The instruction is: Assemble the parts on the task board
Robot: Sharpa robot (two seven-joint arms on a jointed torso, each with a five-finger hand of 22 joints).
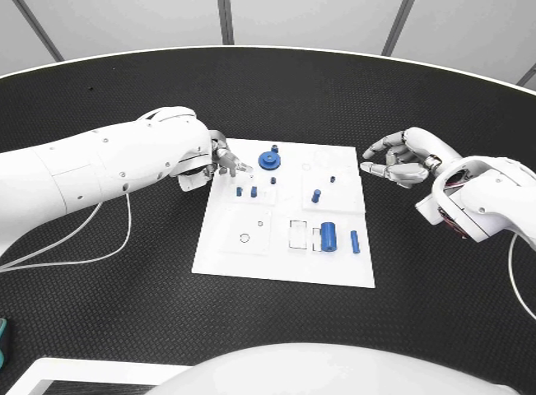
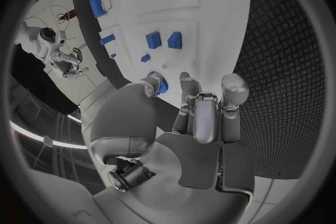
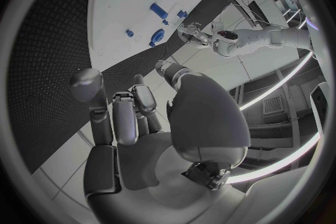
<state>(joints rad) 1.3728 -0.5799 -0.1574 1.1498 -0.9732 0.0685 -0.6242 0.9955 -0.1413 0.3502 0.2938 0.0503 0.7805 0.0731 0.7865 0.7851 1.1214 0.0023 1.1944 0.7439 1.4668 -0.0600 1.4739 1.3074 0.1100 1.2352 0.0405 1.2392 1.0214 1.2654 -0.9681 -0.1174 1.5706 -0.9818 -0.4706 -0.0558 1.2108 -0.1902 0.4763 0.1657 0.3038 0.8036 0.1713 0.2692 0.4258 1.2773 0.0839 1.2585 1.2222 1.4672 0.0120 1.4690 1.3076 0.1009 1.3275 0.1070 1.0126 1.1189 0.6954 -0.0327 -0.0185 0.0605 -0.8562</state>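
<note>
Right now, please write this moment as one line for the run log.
left robot hand: open, at task board far-left corner | right robot hand: open, beside board | blue parts: on board | nothing held

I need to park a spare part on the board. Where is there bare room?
Task board: its near edge, below the blue cylinder, is bare. Crowded: far end, around the round blue part by the left hand.
</note>
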